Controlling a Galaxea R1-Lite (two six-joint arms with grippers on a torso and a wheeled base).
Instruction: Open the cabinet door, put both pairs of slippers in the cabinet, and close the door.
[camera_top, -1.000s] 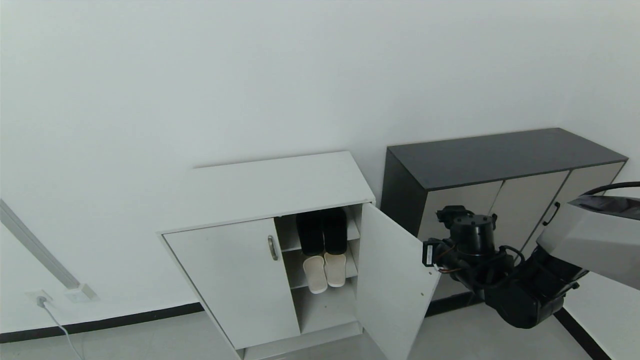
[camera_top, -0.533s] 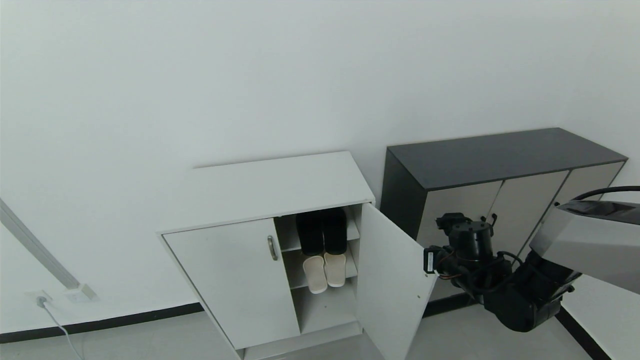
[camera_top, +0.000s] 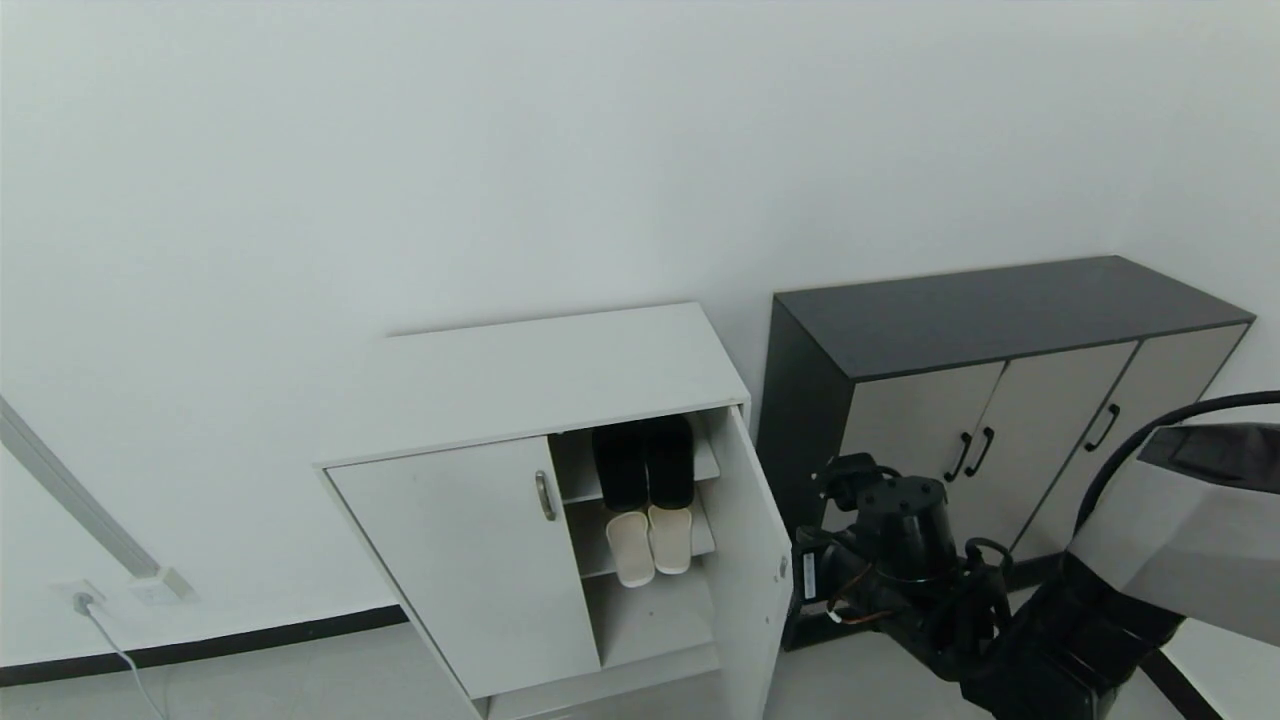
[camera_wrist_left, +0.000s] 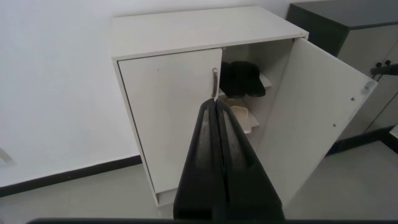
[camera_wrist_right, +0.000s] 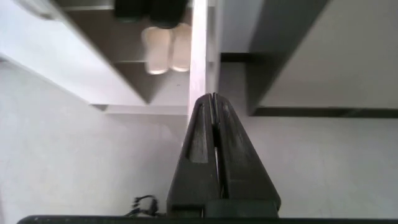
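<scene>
The white two-door cabinet's (camera_top: 540, 370) stiff, light right door (camera_top: 750, 560) should need only a push near its free edge from the closed-fingered right gripper (camera_wrist_right: 214, 98).

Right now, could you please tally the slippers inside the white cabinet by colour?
Black slippers: 2
Cream slippers: 2
Total: 4

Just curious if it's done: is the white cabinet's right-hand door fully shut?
No, the door stands open at an angle, with black slippers and cream slippers showing inside the cabinet.
</scene>
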